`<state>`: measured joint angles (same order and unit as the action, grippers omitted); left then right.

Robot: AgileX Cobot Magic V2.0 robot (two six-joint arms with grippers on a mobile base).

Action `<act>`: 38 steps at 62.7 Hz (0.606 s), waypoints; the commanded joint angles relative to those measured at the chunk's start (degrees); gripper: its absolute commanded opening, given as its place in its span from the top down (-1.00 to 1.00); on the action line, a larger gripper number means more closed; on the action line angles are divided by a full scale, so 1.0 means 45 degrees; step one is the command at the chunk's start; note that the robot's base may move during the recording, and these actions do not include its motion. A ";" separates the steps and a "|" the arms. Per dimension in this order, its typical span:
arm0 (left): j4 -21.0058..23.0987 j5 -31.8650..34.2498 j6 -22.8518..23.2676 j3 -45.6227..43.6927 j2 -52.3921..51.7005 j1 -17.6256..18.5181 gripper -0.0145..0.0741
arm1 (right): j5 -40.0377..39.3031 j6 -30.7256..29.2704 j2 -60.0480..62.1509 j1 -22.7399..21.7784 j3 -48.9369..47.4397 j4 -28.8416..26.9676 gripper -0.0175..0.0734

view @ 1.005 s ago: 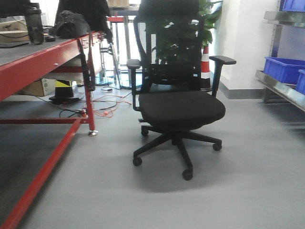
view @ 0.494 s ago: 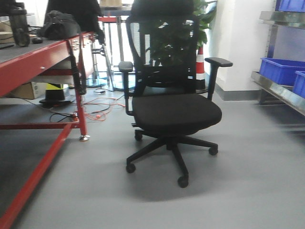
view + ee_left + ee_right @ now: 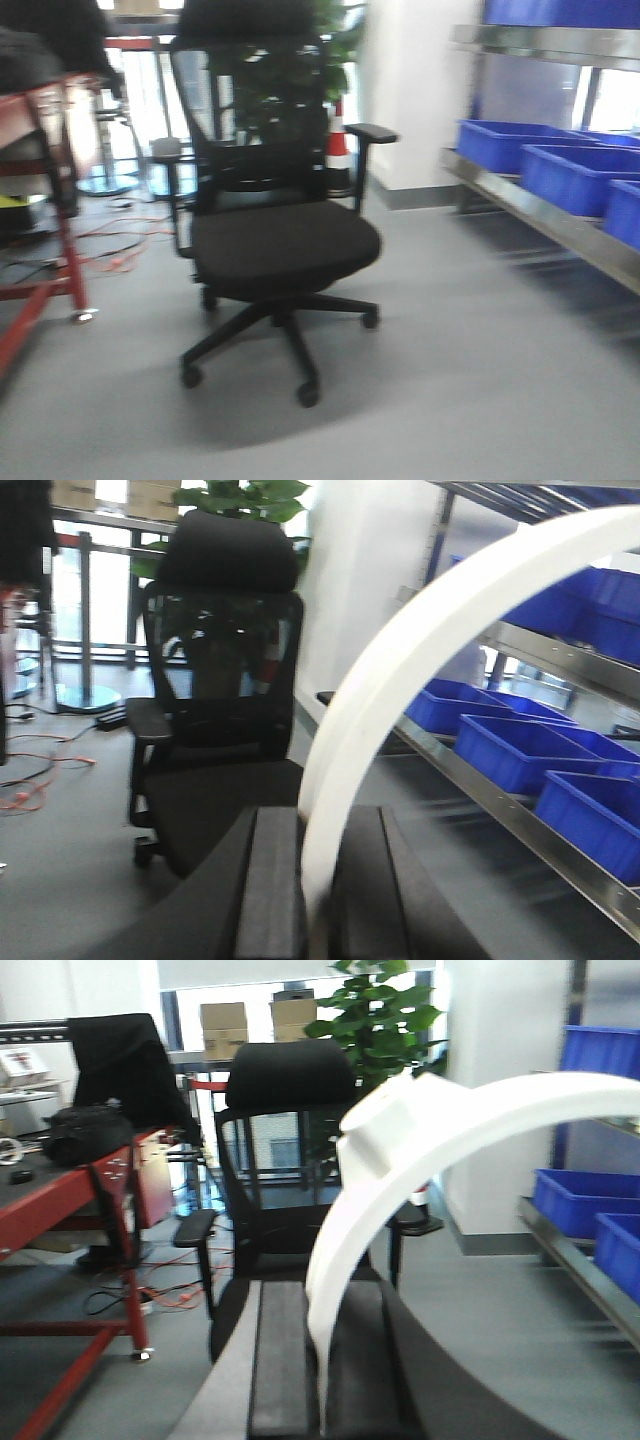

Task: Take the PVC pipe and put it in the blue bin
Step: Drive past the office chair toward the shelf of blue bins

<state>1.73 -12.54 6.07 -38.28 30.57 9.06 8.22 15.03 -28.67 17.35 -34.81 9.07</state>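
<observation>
The right claw [image 3: 320, 1365] was clamped on the lower end of the pipe [image 3: 440, 1130], which arched up and away toward 2 o'clock, its squared tab near 12. It looked light, stiff and smooth, so it would likely pivot when pinched at one end; a hold nearer the tab should steady it. The left claw [image 3: 318, 880] was clamped on a white arc [image 3: 400, 670]. Blue bins [image 3: 575, 1200] sat on a shelf [image 3: 565, 1255] at 3 o'clock, with a chair [image 3: 290, 1090] at 11.

Workshop — red steel workbench [image 3: 60, 1210], metal racking [image 3: 560, 236] with blue bins [image 3: 505, 145], wheeled office chair [image 3: 285, 245]
</observation>
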 commanded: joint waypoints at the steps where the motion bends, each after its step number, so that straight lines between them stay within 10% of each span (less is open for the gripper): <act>1: -0.0002 0.0350 0.0049 -0.0029 -0.0099 0.0042 0.92 | -0.0327 -0.0014 0.0057 -0.0002 0.0036 0.0149 0.98; 38: -0.0002 0.0350 0.0049 -0.0029 -0.0099 0.0042 0.92 | -0.0327 -0.0014 0.0057 -0.0002 0.0036 0.0149 0.98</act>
<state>1.73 -12.54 6.07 -38.28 30.57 9.06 8.22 15.03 -28.67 17.35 -34.81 9.07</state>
